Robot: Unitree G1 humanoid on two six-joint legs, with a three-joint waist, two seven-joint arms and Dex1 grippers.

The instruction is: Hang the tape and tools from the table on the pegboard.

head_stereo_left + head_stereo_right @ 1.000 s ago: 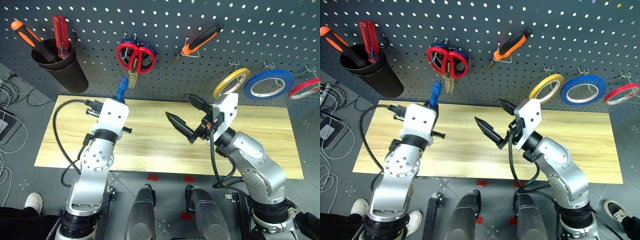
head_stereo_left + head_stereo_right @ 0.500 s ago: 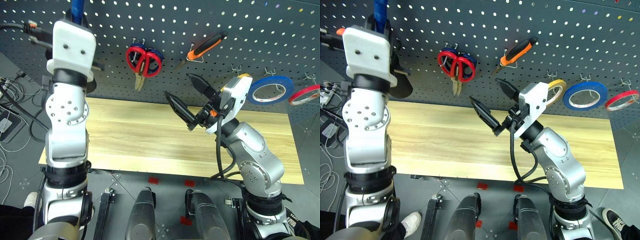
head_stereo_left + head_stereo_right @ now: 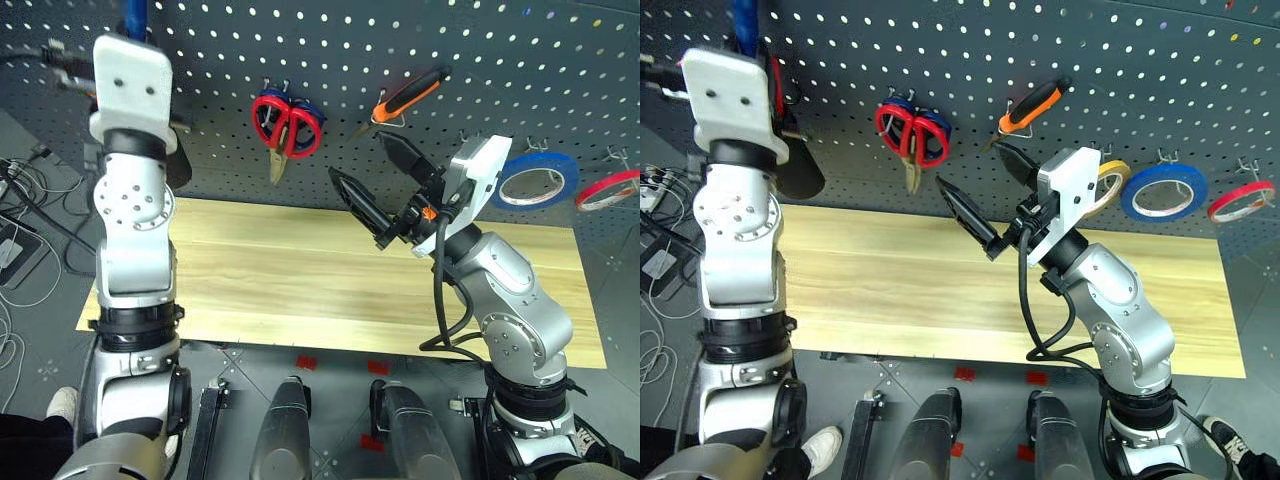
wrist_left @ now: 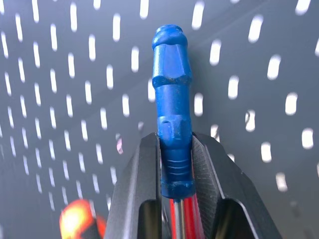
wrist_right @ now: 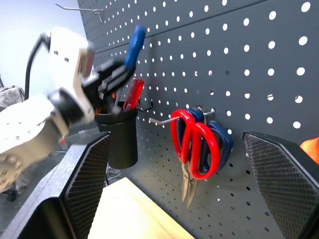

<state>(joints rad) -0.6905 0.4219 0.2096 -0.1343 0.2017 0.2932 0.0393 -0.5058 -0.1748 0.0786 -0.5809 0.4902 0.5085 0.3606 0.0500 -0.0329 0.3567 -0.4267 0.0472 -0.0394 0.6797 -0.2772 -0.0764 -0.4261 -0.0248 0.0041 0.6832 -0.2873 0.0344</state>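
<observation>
Up goes the left gripper (image 4: 174, 149), risen from just over the table (image 3: 300, 280) to high against the pegboard (image 3: 330, 40), and its fingers are clamped tight on the blue-handled screwdriver (image 4: 172, 99), handle poking out beyond the fingertips, steel shaft running back between them. Right gripper (image 3: 975, 195) has lifted a little too, jaws spread wide and holding nothing.

By the look of it, this is the last tool going home: the red-handled scissors (image 3: 287, 122), the orange-and-black knife (image 3: 405, 95) and the yellow tape (image 3: 1106, 186) already hang on their hooks. Just below the left fingers sits the black cup (image 5: 122, 137) with a red-handled screwdriver (image 5: 132, 93) in it. Next call, I'd judge: tip the shaft downward and lower it into that cup, or a hook.

Ribbed, faceted plastic handle, slim and smooth; matte perforated panel behind.
</observation>
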